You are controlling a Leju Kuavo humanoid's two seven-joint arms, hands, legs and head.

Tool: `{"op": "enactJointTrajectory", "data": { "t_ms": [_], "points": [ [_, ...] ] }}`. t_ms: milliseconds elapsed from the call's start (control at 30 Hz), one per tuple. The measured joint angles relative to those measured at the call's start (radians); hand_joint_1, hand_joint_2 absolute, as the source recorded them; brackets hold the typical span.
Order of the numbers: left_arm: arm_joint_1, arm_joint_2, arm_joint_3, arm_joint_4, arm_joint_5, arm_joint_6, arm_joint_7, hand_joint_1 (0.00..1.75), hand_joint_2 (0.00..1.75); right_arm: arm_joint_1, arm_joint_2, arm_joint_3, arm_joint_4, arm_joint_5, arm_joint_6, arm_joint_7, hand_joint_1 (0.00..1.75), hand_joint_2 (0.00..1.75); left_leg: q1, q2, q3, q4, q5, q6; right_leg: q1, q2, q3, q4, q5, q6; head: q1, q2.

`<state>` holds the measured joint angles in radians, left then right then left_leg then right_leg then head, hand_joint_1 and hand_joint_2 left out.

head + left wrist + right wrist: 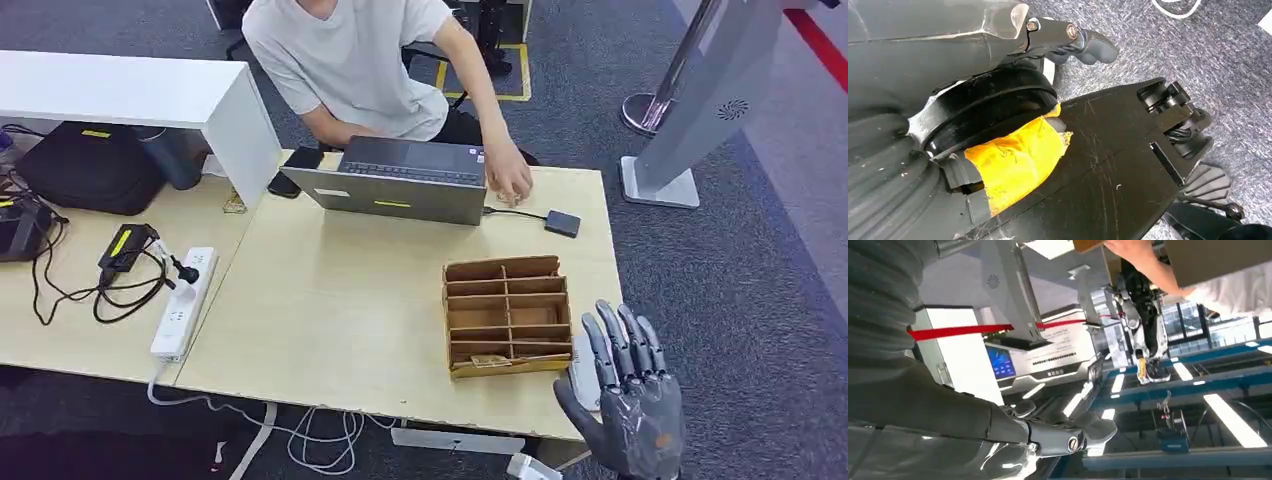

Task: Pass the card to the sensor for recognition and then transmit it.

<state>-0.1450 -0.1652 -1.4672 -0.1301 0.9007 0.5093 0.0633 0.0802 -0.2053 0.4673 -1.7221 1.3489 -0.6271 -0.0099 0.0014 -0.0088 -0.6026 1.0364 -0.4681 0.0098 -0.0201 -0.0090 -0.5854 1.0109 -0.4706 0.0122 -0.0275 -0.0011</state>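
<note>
My right hand (628,400) is raised off the table's front right corner, fingers spread and straight, holding nothing. Its thumb (1088,432) sticks out free in the right wrist view. Just left of it stands a brown divided box (507,315) with a flat tan piece (487,360) in its front compartment. A white flat object (581,368) lies between the box and my hand, partly hidden. A small black sensor (562,222) sits at the far right of the table, wired to a laptop (400,180). My left hand's thumb (1088,45) hangs free beside my body above the carpet.
A person in a white shirt (350,60) sits behind the laptop, one hand (510,183) resting on the table near the sensor cable. A power strip (185,300), cables and a black bag (95,165) lie on the left table. A grey stand (700,100) rises at the right.
</note>
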Motion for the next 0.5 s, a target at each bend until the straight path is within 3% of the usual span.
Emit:
{"op": "enactJointTrajectory", "data": {
  "t_ms": [500],
  "points": [
    [0.0, 0.0, 0.0, 0.0, -0.014, 0.0, 0.008, 0.0, 1.75, -0.12, 0.076, 0.028, 0.253, -0.031, 0.0, -0.004, 0.0, 1.75, 0.0, 0.0, 0.0, 0.0, 0.0, 0.0, 0.0, 0.0, 0.0, 0.0, 0.0, 0.0, 0.0, 0.0]
  ]
}}
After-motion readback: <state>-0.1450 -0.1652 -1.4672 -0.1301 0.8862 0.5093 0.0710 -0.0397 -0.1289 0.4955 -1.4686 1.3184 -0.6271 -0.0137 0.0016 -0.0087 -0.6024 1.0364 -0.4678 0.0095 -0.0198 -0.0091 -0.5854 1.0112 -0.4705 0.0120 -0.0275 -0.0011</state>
